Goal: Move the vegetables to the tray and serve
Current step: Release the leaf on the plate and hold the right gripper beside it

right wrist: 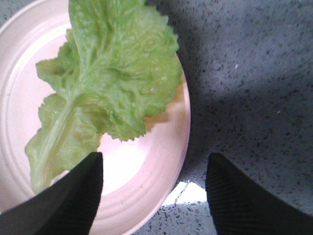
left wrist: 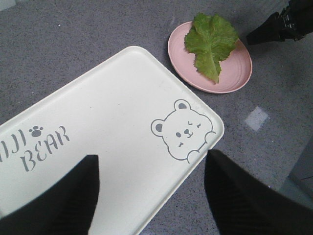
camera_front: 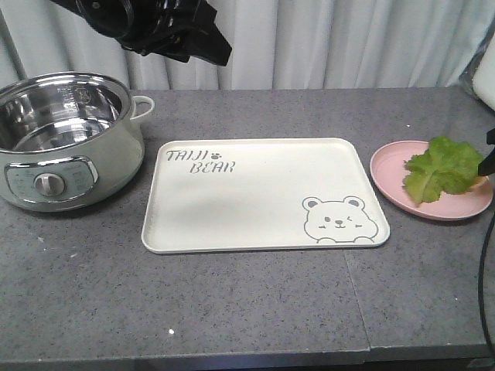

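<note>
A: Front view?
B: Faces the desk [camera_front: 255, 309] from its near edge, slightly downward, wide.
A: Wrists?
B: Left looks down at tray [left wrist: 112, 112] and pink plate [left wrist: 235, 68]; right sits close over the same plate.

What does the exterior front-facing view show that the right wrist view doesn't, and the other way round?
Only the front view shows the metal pot and the cream tray with its bear drawing. Only the right wrist view shows clearly that the right gripper is open, straddling the plate's rim. Both show the lettuce leaf lying on the pink plate on the grey table.
</note>
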Controlling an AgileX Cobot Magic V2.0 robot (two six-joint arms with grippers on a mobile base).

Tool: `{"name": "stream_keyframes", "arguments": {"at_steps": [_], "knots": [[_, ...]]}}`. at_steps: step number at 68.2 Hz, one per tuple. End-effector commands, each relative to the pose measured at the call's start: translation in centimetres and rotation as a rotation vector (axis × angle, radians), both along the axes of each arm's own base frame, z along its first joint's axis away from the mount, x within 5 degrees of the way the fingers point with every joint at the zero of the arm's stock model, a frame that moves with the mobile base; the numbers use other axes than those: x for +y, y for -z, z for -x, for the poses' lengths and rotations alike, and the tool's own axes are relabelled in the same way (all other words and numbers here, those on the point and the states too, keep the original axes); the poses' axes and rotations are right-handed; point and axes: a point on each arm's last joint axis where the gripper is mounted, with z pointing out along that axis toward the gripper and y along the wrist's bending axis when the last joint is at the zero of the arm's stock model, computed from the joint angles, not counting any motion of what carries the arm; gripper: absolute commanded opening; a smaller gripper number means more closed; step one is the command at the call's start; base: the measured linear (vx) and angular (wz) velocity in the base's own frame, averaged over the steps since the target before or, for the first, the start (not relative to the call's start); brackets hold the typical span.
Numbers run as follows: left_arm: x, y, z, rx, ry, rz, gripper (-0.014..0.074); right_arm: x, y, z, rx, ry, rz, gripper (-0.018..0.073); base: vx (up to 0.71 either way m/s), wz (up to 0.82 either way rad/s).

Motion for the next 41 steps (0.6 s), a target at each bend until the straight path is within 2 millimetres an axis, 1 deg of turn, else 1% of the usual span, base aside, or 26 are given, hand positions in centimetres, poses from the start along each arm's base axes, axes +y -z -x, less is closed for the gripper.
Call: {"name": "stream_keyframes", "arguments": {"at_steps": [1,4,13,24,33,41], "knots": [[0.4,-2.6,1.7,-0.065,0.005,0.063,0.044,-0.1,-1.7,0.1,-0.039,0.005,0.003,0.0436,0.0,0.0],[0.4,-2.6,1.7,-0.065,0.005,0.063,0.044,-0.2,-1.1,0.0,-0.022,0.003,-0.008,0.0436,0.0,0.0],[0.4,-2.6,1.7,-0.065,0.005,0.063,0.044,-0.3,-0.3,-0.2,-0.003,0.005,-0.018,0.0431,0.0,0.0],[0.4,-2.6,1.7,-0.065,0.005,0.063,0.044,-0.3,-0.1,-0.3,0.001,0.009,-0.021,0.0415,0.0,0.0],[0.4,-2.6,1.7,-0.065,0.005,0.063,0.044,-0.3,-0.1,-0.3,-0.001,0.01,-0.02,0.0358,0.0,0.0],[0.4,-2.6,1.7,-0.065,0.005,0.063,0.044,-0.4,-0.1,-0.4,-0.005,0.012,-0.017,0.0286,0.0,0.0]]}}
